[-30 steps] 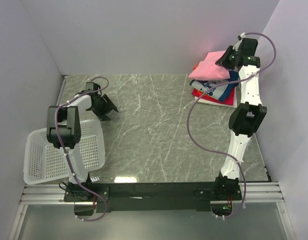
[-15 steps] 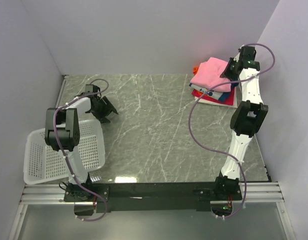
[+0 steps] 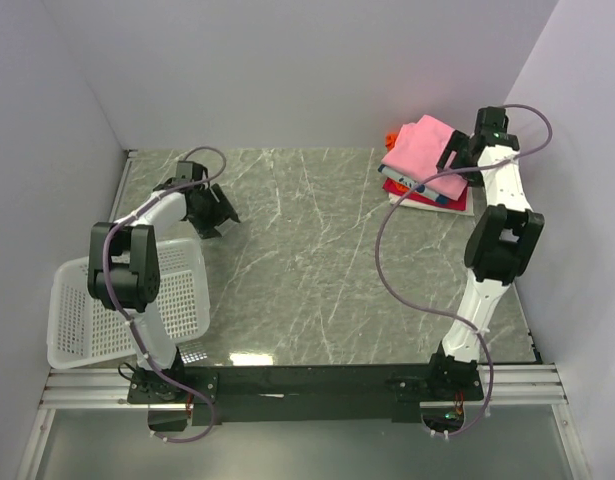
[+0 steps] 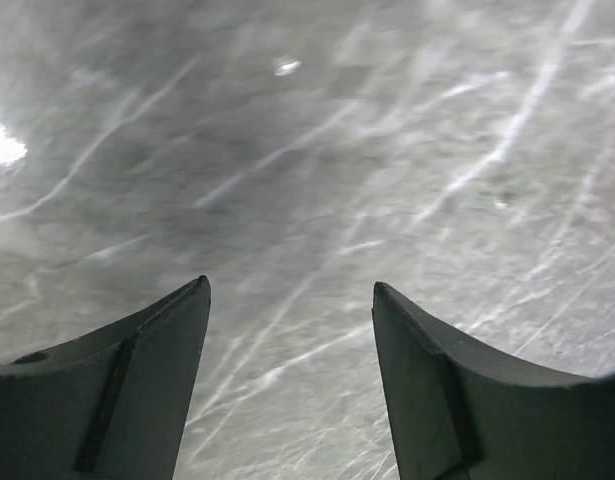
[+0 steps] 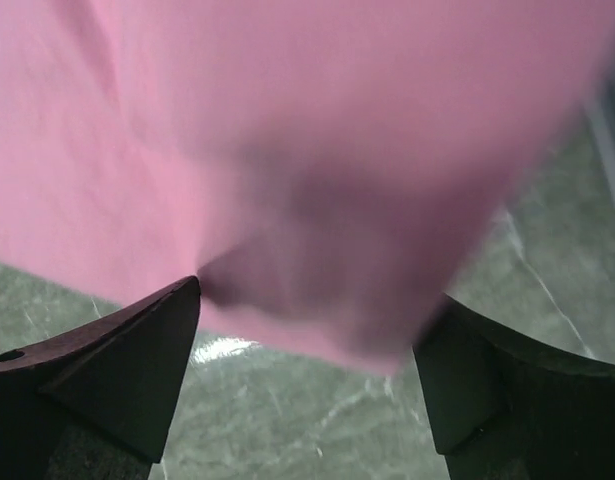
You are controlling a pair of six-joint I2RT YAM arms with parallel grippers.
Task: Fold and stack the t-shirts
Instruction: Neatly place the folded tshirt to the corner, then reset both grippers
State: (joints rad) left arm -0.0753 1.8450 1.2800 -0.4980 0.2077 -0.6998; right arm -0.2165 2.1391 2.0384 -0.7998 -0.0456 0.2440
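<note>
– At the far right corner of the grey-green veined marble table [image 3: 307,260], what is being entered?

– Item one: a plain pink soft cloth t-shirt [image 3: 423,140], folded to a rough rectangle and lying on top of the pile of folded t-shirts [image 3: 434,193]. Beneath it a navy blue layer with white print, a red edge [image 3: 392,184] and an orange corner [image 3: 392,137] are showing. I am judging that it is sitting there because this pile is the stacking place.

– And the right gripper [image 5: 319,298]?

– It is hovering at the pink tee's right edge, with its dark wedge-shaped jaws standing wide apart. The cloth is drooping across the gap in a limp, matte fold, its hem blurred. Nothing is being pinched. I am reading this as the release step.

– Item two?

– The left gripper [image 4: 290,287] is hanging well apart from the pile, over the table's left side. Its jaws are likewise spread and are gripping nothing. It is pointing down at hard, glossy stone that is throwing back lamp glare. It is probably idling there to keep out of the stacking arm's way.

– Anything else?

– A white plastic mesh basket [image 3: 82,320], rigid, perforated and rectangular, is sitting at the near left corner, partly under the left arm.
</note>
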